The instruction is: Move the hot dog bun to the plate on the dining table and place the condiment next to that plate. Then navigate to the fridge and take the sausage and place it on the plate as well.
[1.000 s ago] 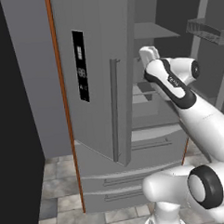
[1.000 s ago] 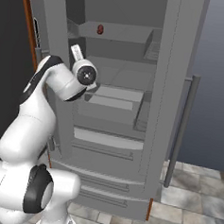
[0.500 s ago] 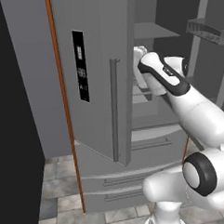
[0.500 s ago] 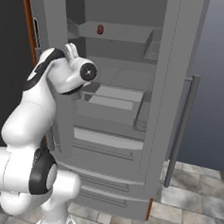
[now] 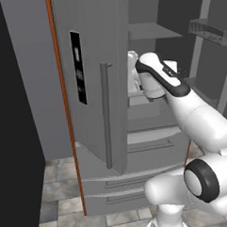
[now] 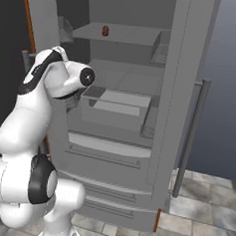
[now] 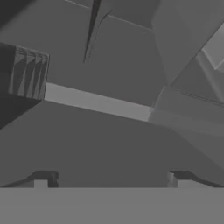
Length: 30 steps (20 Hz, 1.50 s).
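The sausage (image 6: 105,31) lies on the fridge's (image 6: 188,70) top shelf (image 6: 125,35), toward its back left, well above the arm. Nearer, the tool (image 7: 111,177) has reached inside the open fridge at the middle shelf, its jaws spread wide and holding nothing, just beside the inner drawer (image 6: 115,107).

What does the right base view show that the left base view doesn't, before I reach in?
Right base view alone: the sausage lying on the fridge's top shelf, and the clear bin lower down. Left base view alone: the black display strip on the partly open door. Both: the open fridge with the arm reaching inside at mid height.
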{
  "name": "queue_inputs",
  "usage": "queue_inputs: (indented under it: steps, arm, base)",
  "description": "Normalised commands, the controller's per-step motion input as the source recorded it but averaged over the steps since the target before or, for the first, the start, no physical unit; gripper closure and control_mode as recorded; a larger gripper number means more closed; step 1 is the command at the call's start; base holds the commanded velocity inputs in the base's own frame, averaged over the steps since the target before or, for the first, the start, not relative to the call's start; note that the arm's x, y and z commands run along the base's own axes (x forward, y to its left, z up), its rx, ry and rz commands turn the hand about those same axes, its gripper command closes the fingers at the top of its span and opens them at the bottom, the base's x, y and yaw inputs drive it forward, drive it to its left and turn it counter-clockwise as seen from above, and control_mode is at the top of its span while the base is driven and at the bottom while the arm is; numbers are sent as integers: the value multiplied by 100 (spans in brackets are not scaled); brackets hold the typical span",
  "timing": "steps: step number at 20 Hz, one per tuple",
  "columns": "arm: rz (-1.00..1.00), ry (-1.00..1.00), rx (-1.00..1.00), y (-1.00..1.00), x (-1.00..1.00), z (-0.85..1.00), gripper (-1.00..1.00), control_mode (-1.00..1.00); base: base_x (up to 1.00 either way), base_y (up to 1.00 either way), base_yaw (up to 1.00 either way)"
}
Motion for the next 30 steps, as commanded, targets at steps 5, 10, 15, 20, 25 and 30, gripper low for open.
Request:
queue_inputs:
  steps: [5,10,15,20,25,30]
  arm:
    - [20,0,0,80,-23,0,-100,-100]
    - [20,-6,0,81,-37,0,-100,-100]
    - [18,-12,0,82,-46,0,-100,-100]
    - [15,-19,0,76,-49,0,-100,-100]
    - [11,-24,0,62,-48,0,-100,-100]
    - [1,-8,0,10,-12,-2,-100,-100]
  base:
    - [0,0,0]
    - [0,0,0]
    - [0,0,0]
    - [0,0,0]
    - [0,0,0]
    - [0,0,0]
